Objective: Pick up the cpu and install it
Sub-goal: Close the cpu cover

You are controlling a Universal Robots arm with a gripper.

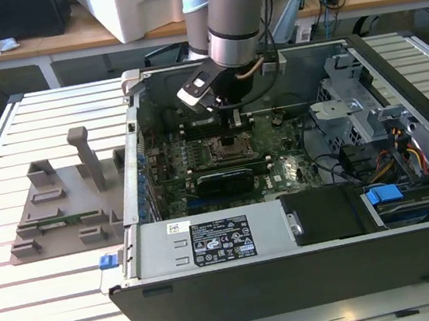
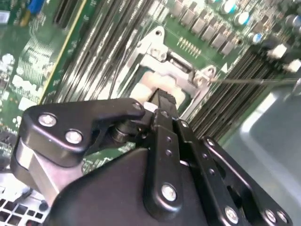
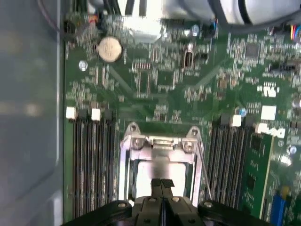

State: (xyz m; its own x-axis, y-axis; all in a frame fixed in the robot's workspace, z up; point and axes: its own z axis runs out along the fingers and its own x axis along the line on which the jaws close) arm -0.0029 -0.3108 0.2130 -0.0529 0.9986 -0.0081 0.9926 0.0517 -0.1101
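Observation:
The cpu (image 3: 160, 169) is a silvery square lying flat inside the metal socket frame (image 3: 129, 143) on the green motherboard; in the second wrist view the cpu (image 2: 149, 84) shows pale just beyond the fingertips. My gripper (image 3: 161, 182) is shut, its two black fingers pressed together with nothing between them, tips right over the chip's middle. Whether they touch it I cannot tell. In the exterior view the gripper (image 1: 234, 132) hangs straight down into the open computer case, over the socket (image 1: 223, 149).
Memory slots (image 3: 91, 160) flank the socket on both sides, and a thin socket lever (image 3: 203, 165) runs along one side. The case walls (image 1: 296, 273), a drive cage (image 1: 350, 92) and cables (image 1: 407, 152) surround the board. A grey fixture (image 1: 68, 206) stands on the slatted table at the exterior view's left.

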